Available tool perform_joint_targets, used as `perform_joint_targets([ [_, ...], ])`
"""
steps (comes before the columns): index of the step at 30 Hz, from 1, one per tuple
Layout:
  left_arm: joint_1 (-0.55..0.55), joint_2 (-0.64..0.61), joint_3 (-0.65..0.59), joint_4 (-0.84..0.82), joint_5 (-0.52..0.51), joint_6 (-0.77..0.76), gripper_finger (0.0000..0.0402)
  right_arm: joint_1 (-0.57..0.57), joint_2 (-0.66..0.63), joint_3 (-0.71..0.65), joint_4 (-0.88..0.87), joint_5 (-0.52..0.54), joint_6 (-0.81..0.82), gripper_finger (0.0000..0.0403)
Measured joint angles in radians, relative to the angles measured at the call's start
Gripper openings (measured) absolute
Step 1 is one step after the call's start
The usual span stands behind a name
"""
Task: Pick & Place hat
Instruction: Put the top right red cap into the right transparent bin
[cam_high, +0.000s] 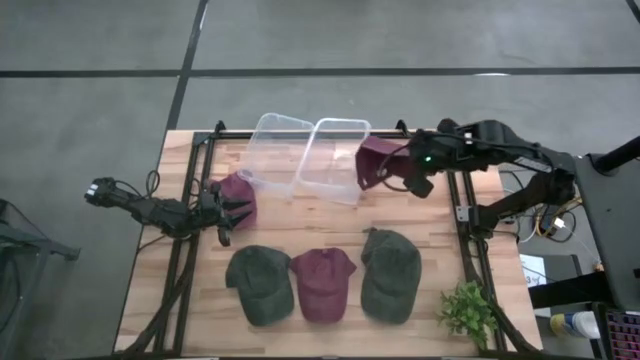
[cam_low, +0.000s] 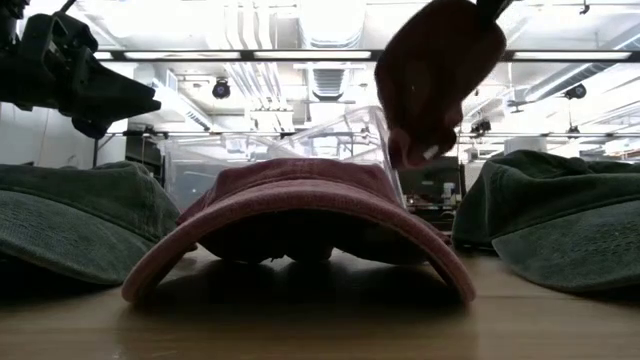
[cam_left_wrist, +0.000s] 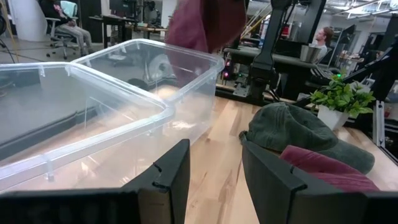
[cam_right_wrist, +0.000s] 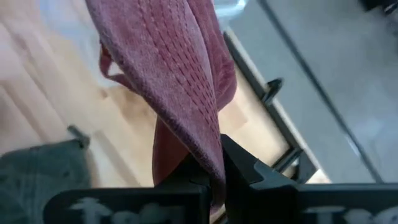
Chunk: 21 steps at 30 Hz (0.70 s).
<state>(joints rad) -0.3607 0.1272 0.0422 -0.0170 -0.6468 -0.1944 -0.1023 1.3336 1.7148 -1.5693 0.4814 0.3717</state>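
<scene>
My right gripper (cam_high: 392, 168) is shut on a maroon hat (cam_high: 374, 160), held in the air beside the right clear bin (cam_high: 335, 158); in the low view this hat (cam_low: 440, 80) hangs high above the table. My left gripper (cam_high: 222, 207) is open and raised (cam_low: 120, 100) next to another maroon hat (cam_high: 238, 188) that lies on the table near the left clear bin (cam_high: 270, 148). Nothing is between its fingers in the left wrist view (cam_left_wrist: 214, 171). Three more hats lie in a row by the near edge: green (cam_high: 260, 284), maroon (cam_high: 322, 284), green (cam_high: 390, 276). My right gripper pinches the maroon hat's stitched brim (cam_right_wrist: 208, 134) between its two fingers, at the brim's edge. The fingers slant down from the table's right. The hat is lifted clear and hangs on beyond the fingertips.
A small green plant (cam_high: 467, 312) stands at the near right corner. The two clear bins stand at the table's far side. Bare wood (cam_high: 300, 225) shows between the bins and the row of hats. People sit in the room beyond (cam_left_wrist: 62, 25).
</scene>
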Motion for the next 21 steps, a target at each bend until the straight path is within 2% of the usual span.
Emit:
perform_joint_targets([
  [11, 0.000, 0.000, 0.000, 0.001, 0.000, 0.000, 0.0140, -0.001, -0.024, 0.034, -0.001, 0.200, -0.074, 0.0011],
  [16, 0.001, 0.000, -0.001, 0.006, 0.000, 0.000, 0.0140, -0.001, -0.004, 0.033, 0.000, 0.234, -0.097, 0.0011],
  [21, 0.001, 0.001, -0.001, 0.028, 0.017, 0.000, 0.0140, 0.000, 0.026, 0.038, -0.003, 0.204, -0.096, 0.0011],
])
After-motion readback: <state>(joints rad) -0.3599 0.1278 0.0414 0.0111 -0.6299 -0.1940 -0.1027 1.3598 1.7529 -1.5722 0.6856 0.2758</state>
